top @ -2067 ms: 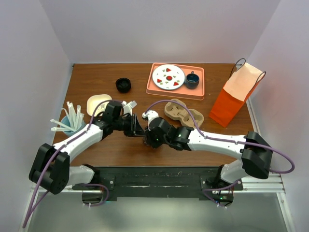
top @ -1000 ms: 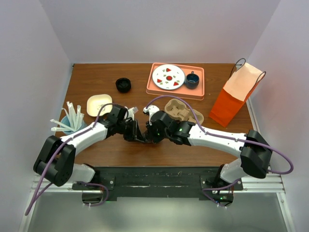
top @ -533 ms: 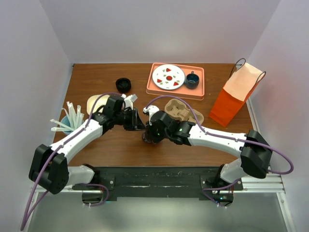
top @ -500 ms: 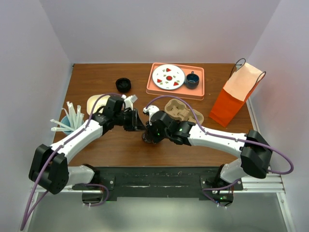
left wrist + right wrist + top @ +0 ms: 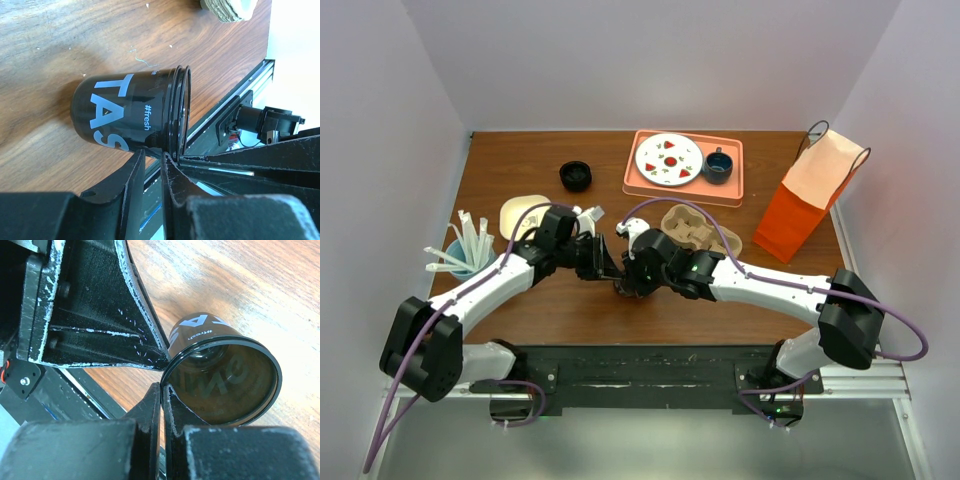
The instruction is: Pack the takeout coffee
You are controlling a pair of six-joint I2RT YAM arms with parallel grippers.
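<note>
Right claw (image 5: 161, 386) pinches the takeout coffee (image 5: 225, 380) by its rim, fingers pressed nearly together; left claw (image 5: 153, 156), narrowly parted, touches that rim.

1. The takeout coffee (image 5: 127, 117) is glossy black plastic, its wall translucent brown, with smooth pale printed lettering.
2. The table (image 5: 55, 45) is brown wood grain, satin, finely scratched.
3. The left gripper (image 5: 152, 159) has matt black plastic fingers (image 5: 95, 320), scuffed white.
4. The cup carrier (image 5: 720, 240) is rough beige pulp; the bag (image 5: 798, 218) is matt orange paper.
</note>
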